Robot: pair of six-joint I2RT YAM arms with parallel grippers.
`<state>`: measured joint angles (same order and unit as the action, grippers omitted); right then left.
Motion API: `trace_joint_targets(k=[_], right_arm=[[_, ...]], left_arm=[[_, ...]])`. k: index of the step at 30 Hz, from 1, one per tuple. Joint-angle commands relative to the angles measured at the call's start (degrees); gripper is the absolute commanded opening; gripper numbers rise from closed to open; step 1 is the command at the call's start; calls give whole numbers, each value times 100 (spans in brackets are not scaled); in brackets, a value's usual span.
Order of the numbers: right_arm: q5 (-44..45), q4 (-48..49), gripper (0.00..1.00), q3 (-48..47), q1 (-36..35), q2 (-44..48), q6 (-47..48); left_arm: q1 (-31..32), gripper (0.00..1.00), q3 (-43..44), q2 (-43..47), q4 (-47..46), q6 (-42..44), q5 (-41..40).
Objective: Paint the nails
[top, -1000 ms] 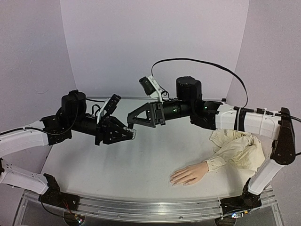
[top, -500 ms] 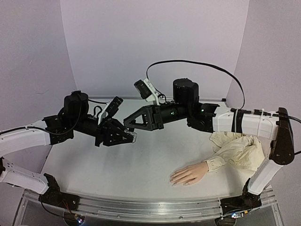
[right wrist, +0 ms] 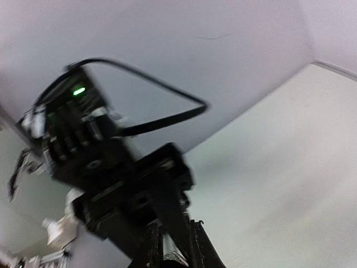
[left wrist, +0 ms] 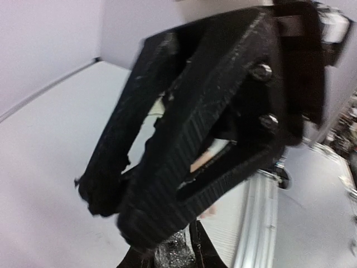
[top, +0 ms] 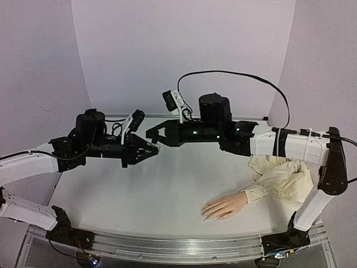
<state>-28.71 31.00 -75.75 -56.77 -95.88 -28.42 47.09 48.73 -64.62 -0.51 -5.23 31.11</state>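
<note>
In the top view my left gripper (top: 153, 149) and right gripper (top: 150, 137) meet tip to tip above the table's middle left. The left one is shut on a small glittery polish bottle (left wrist: 177, 245), seen between its fingers (left wrist: 205, 254) in the left wrist view. The right gripper (right wrist: 172, 251) is shut over the bottle's top end (right wrist: 174, 258), and its black fingers (left wrist: 184, 151) fill the left wrist view. The mannequin hand (top: 224, 206) lies palm down near the front edge, fingertips pointing left. Its nails are too small to make out. Its cream sleeve (top: 284, 176) is bunched at the right.
The right arm's black cable (top: 234, 75) loops high over the table. A metal rail (top: 167, 245) runs along the near edge. Pale walls close in the back and both sides. Bare tabletop (top: 139, 190) lies between the grippers and the mannequin hand.
My right gripper has turned and risen slightly at the bottle's top. The left gripper has levelled out and risen slightly, still holding the bottle.
</note>
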Motion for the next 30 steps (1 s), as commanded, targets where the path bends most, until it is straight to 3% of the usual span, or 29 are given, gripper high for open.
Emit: trace_joint_targets(k=[1,5,9,12,14,18,22,24,30], right_arm=[[4283,-2356,0,-1041,-956,-771,-880],[5222,-2559,0,-1543,-1312,-1243,-1414],[5117,-2441,0,-1716,-1287,-1164,-996],[4436,-1928,3,-1422,-1101,-806,-486],[3957,-1690,22,-1128,-909,-484,-291],[2532,-1424,49,-535,-411,161,135],[735,-895,77,42,69,616,351],[54,-682,93,175,234,699,356],[-980,-253,98,82,318,580,219]], left_arm=[[-72,0,452,-54,-665,165,-3785],[11,0,587,-198,-895,-16,-3958],[133,0,356,-168,-907,75,-3638],[129,0,1,-16,-899,75,-3325],[133,0,-215,89,-833,52,-3177],[125,0,-574,379,-629,-166,-3129],[108,0,-518,492,-279,-129,-2433],[62,0,-451,527,-257,-64,-1660],[55,0,-28,426,-255,67,848]])
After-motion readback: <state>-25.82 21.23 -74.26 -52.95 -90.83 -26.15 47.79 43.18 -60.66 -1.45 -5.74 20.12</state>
